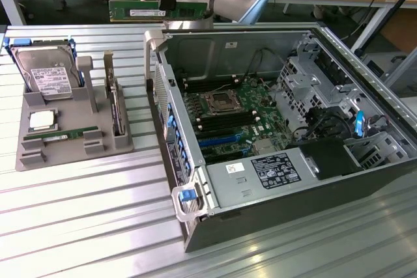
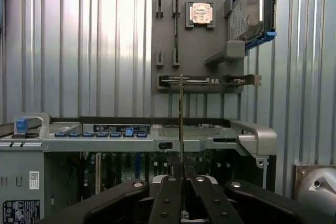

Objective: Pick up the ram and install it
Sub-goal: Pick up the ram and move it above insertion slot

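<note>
The pick-up looks done: the claw (image 1: 168, 3) is clamped on the ram (image 1: 137, 11), holding it on edge in the air above the far rim of the open computer case (image 1: 195, 50) (in the wrist view the stick runs edge-on up from the fingers). Installation is left, since the ram hangs well above the motherboard's memory slots (image 1: 195, 105) and is not yet seated.

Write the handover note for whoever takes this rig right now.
End effector: shut on the ram, held level in the air above the far edge of the open computer case.
Done: ram picked up, well clear of the grey holder tray.
Left: ram not yet seated in the motherboard.
</note>
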`<action>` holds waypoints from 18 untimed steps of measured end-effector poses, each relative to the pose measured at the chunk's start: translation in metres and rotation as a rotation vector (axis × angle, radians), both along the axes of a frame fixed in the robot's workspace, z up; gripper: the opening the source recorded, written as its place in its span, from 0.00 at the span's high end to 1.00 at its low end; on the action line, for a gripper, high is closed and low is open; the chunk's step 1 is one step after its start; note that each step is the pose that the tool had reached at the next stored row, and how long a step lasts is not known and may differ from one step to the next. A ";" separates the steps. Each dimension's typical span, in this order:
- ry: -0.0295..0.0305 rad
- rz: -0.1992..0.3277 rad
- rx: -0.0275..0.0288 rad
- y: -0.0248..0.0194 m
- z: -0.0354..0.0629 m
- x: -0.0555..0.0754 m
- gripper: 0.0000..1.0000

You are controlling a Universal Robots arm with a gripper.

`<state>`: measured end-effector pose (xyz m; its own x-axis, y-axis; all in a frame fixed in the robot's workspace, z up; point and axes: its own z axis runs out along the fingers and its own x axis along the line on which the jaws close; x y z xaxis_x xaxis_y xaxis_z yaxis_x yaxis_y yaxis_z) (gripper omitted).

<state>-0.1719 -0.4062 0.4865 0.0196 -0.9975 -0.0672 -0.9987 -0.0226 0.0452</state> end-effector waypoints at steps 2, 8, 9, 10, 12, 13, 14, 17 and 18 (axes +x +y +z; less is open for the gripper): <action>-0.0001 0.000 0.0000 0.0000 -0.0016 0.007 0.87; 0.0000 0.000 0.0000 0.0000 -0.0050 0.024 0.87; -0.0001 0.000 0.0000 0.0000 -0.0053 0.026 0.87; 0.0000 0.000 0.0000 0.0000 -0.0058 0.030 0.87; -0.0001 0.000 0.0001 0.0000 -0.0069 0.037 0.87; 0.0000 0.000 0.0000 0.0000 -0.0073 0.039 0.87; 0.0000 0.000 0.0000 0.0000 -0.0077 0.041 0.87; 0.0000 0.000 0.0000 0.0000 -0.0089 0.047 0.87; 0.0000 0.000 0.0000 0.0000 -0.0092 0.049 0.87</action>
